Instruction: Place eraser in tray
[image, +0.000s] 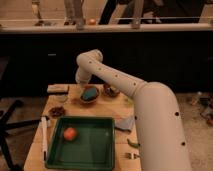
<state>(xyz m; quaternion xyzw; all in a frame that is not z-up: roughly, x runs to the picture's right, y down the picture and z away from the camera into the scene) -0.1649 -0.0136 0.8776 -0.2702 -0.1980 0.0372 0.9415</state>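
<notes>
Eraser (57, 89) lengthwise left-right, end effector (80, 83) near (rightward)

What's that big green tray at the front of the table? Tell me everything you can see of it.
The green tray is a large shallow rectangle with a raised rim, plastic by its look. It lies flat on the near part of the wooden table. Inside, towards its left, sits one round orange-red thing. A white marker lies along its left rim and a grey object lies by its far right corner. The gripper is over the table's far side, away from it.
</notes>
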